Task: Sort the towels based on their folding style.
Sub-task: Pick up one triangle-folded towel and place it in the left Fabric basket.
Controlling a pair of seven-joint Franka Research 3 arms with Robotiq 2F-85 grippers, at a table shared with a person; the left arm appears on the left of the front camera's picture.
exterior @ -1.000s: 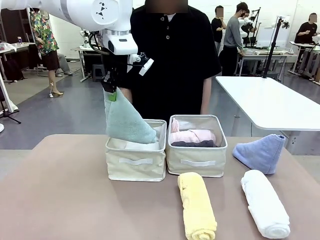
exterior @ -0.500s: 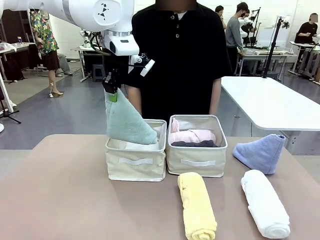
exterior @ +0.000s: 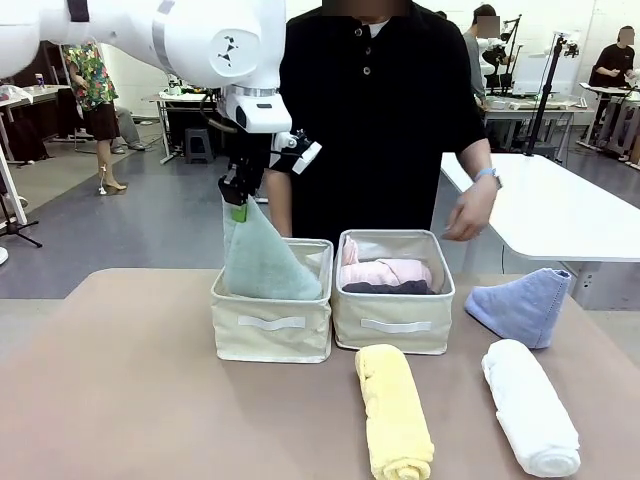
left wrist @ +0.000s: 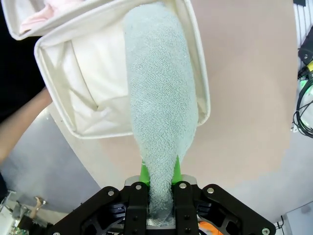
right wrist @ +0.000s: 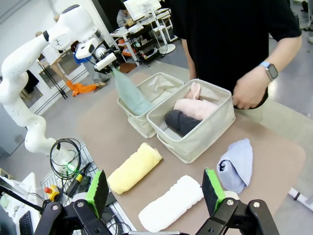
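Observation:
My left gripper (exterior: 238, 203) is shut on the tip of the pale grey-green cone towel (exterior: 262, 262), which hangs with its wide end inside the left beige bin (exterior: 272, 330). From the left wrist, that towel (left wrist: 160, 98) runs from between the green pads into the bin (left wrist: 58, 93). The right bin (exterior: 392, 325) holds a pink roll (exterior: 385, 271) and a dark grey roll (exterior: 388, 288). A yellow roll (exterior: 394, 412) and a white roll (exterior: 530, 406) lie at the front, with the light blue cone towel (exterior: 520, 305) to the right. My right gripper (right wrist: 155, 191) hangs open high above the table.
A person in a black shirt stands behind the bins, one hand (exterior: 462, 215) held above the right bin's far right corner. A white table (exterior: 545, 205) stands to the right beyond my table. Bare tabletop (exterior: 110, 380) stretches to the front left.
My left gripper has shifted right and lower, bringing the grey-green towel's wide end down into the left bin. The person has raised a hand near the right bin.

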